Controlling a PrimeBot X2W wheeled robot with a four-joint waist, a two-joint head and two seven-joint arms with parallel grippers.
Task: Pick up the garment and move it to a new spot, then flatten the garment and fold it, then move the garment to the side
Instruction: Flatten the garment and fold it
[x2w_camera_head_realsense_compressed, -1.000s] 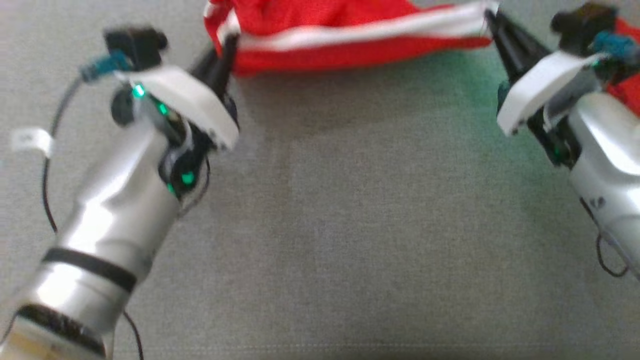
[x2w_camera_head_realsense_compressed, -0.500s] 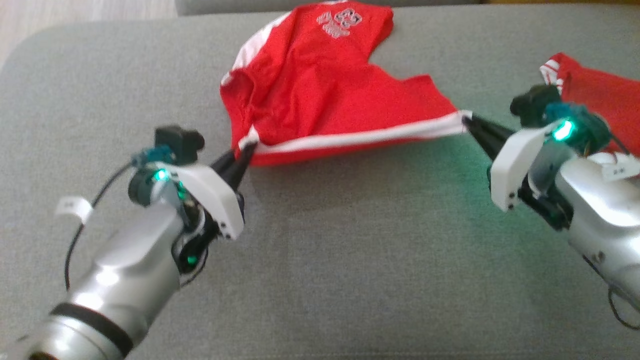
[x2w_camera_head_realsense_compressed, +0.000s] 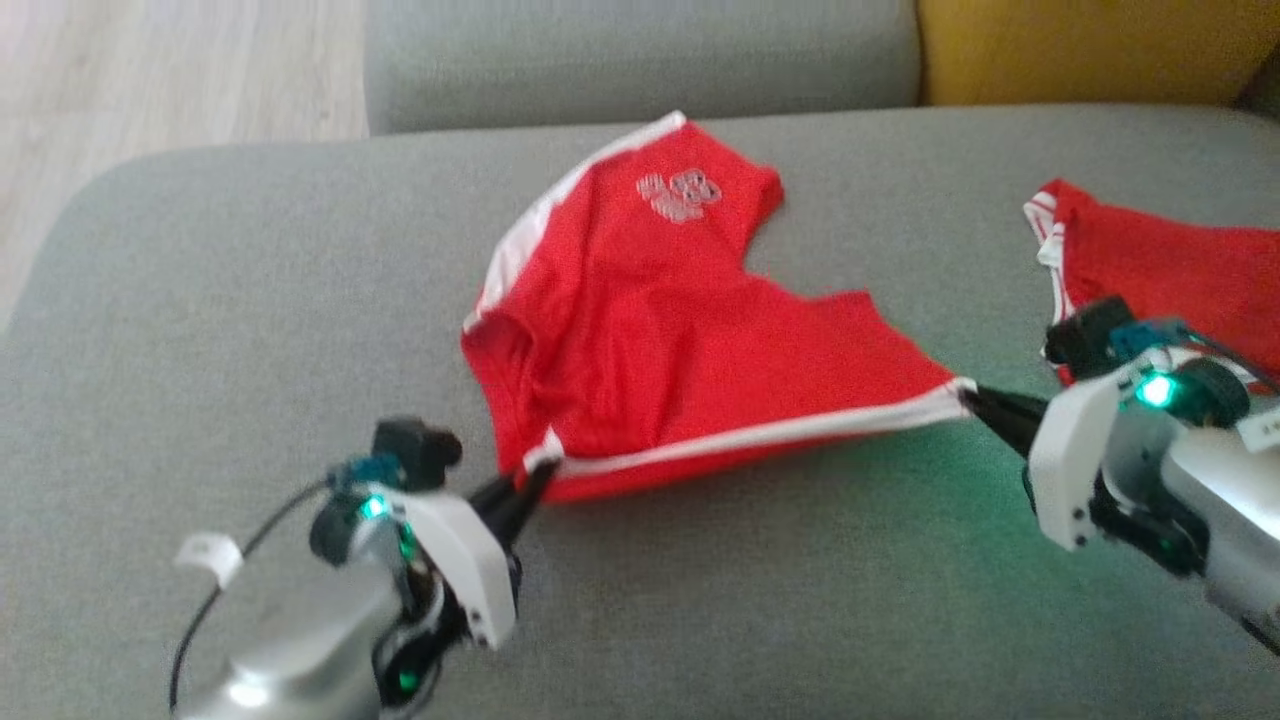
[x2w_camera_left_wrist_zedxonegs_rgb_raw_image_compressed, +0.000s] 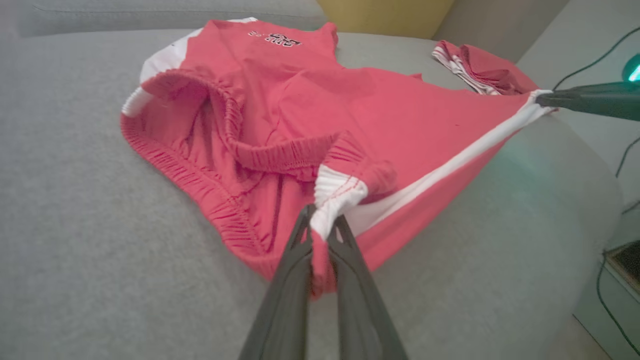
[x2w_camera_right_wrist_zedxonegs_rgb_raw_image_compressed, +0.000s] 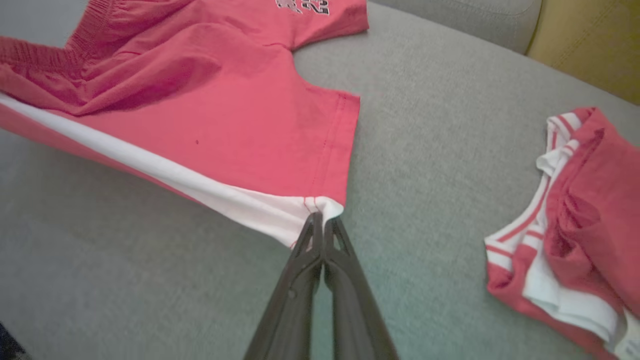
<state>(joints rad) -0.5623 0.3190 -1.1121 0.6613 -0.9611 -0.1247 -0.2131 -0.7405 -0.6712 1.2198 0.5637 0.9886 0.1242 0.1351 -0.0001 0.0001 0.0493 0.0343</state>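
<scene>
The garment (x2w_camera_head_realsense_compressed: 680, 340) is a pair of red shorts with white side stripes and a pale print, spread on the grey sofa seat. My left gripper (x2w_camera_head_realsense_compressed: 535, 478) is shut on the waistband end of the white stripe (x2w_camera_left_wrist_zedxonegs_rgb_raw_image_compressed: 332, 197). My right gripper (x2w_camera_head_realsense_compressed: 972, 400) is shut on the leg-hem end of that stripe (x2w_camera_right_wrist_zedxonegs_rgb_raw_image_compressed: 315, 207). The near edge hangs taut between the two grippers, slightly lifted off the seat. In the left wrist view the elastic waistband (x2w_camera_left_wrist_zedxonegs_rgb_raw_image_compressed: 220, 130) gapes open toward me.
A second red and white garment (x2w_camera_head_realsense_compressed: 1160, 270) lies bunched on the seat at the right, close behind my right wrist (x2w_camera_right_wrist_zedxonegs_rgb_raw_image_compressed: 570, 220). The grey sofa seat (x2w_camera_head_realsense_compressed: 250, 300) ends at a rounded left edge with pale floor (x2w_camera_head_realsense_compressed: 150, 70) beyond. A yellow cushion (x2w_camera_head_realsense_compressed: 1080, 50) sits back right.
The head camera has tilted up, so the whole scene has slid down the picture. Both grippers keep their hold on the stripe's ends, and more of the shorts rests flat on the seat.
</scene>
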